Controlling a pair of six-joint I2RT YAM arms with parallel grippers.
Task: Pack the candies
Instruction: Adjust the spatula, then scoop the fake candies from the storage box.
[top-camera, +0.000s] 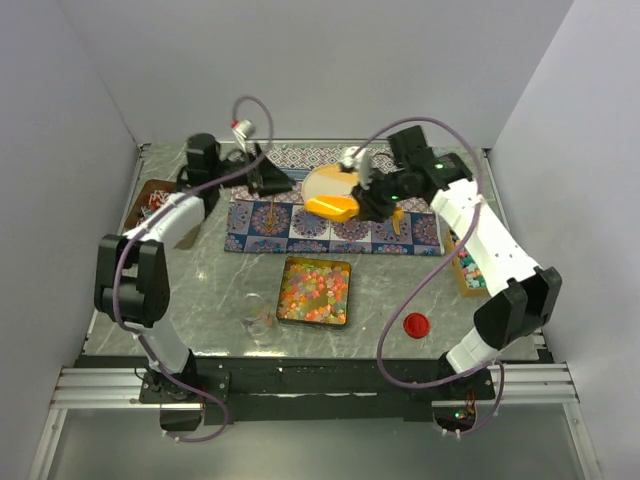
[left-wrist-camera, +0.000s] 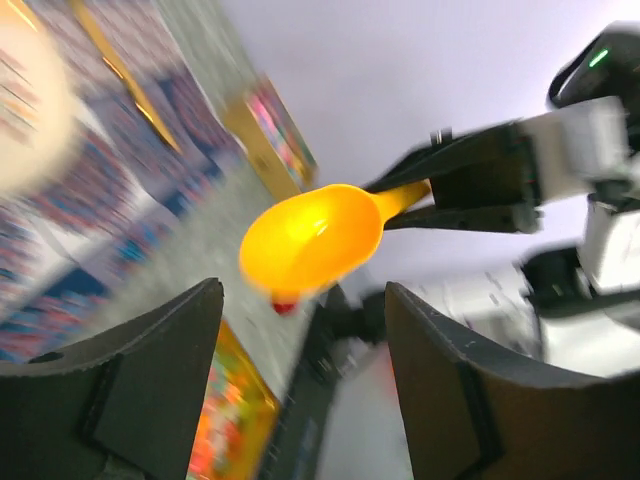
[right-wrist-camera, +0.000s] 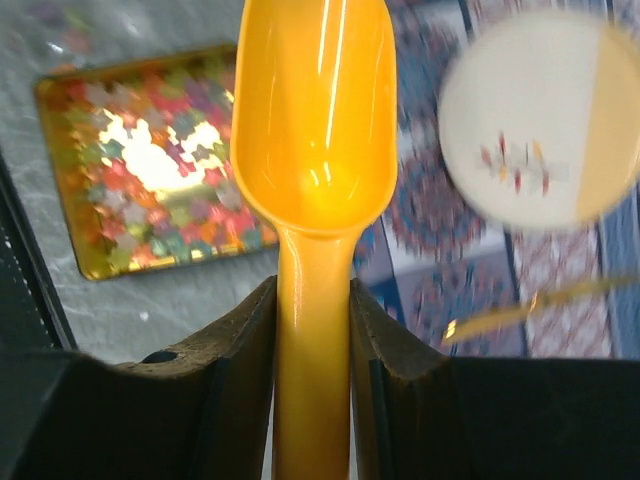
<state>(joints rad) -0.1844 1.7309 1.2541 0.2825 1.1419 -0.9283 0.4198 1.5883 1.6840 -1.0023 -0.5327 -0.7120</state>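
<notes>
– Over the patterned mat (top-camera: 300, 228), behind the tray, what has the right gripper (right-wrist-camera: 312, 300) got?

– An orange scoop (right-wrist-camera: 315, 130), pinched by its handle between both fingers. The bowl looks empty in the wrist view. It hangs in the air between the tray (top-camera: 348, 295) and the pale plate (top-camera: 322, 182).

– And the candies?

– The candies (top-camera: 314, 290) lie heaped in that square, dark-rimmed tray on the marble table (top-camera: 200, 290), just in front of the mat. I can make out none in the small clear glass jar (top-camera: 258, 322), which stands just beside the tray's near left corner. A red lid (top-camera: 416, 324) lies well apart, to the right.

– The left gripper?

– The left gripper (left-wrist-camera: 300, 320) has its fingers spread wide with nothing between them. It is raised near the far left part of the mat and faces the scoop.

– So which step is this?

– I'd judge it the start of scooping: tool in hand, no load taken. The next move calls for bringing the scoop forward and down to the tray, then dipping its lip low and pushing shallowly through the beads so they don't scatter. After that it must travel level to the jar. That mouth looks narrow, so the pour needs careful centring. The free arm might steady the glass.
</notes>
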